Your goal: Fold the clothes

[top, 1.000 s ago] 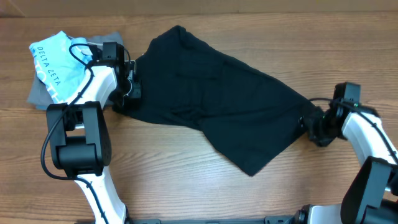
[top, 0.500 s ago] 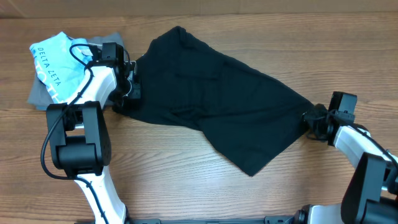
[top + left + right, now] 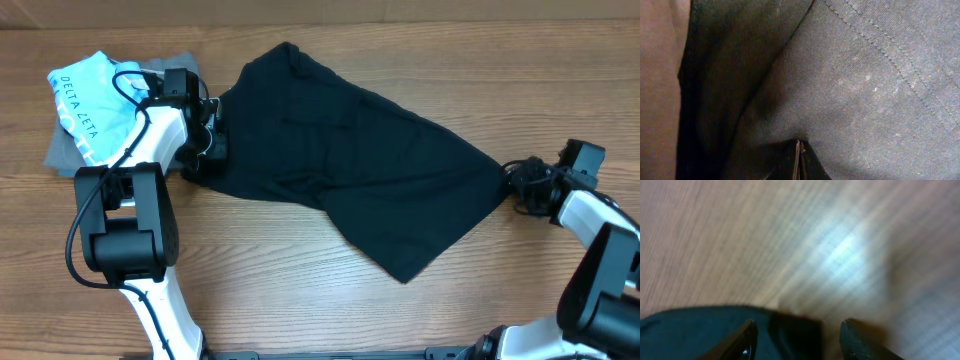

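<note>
Item: black garment (image 3: 350, 170), spread crumpled across table (image 3: 280, 300), between both arms. Claws: left gripper (image 3: 207, 148) closed at garment's left edge, pinch on cloth unconfirmed; right gripper (image 3: 518, 185) fingers apart, just beside garment's right corner.

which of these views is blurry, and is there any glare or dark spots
Right wrist view: smeared all over, with a pale glare patch on the wooden table. Left wrist view: sharp, the stitching on the black garment reads clearly, though its left fold falls in shadow. Overhead view: sharp and evenly lit.
</note>
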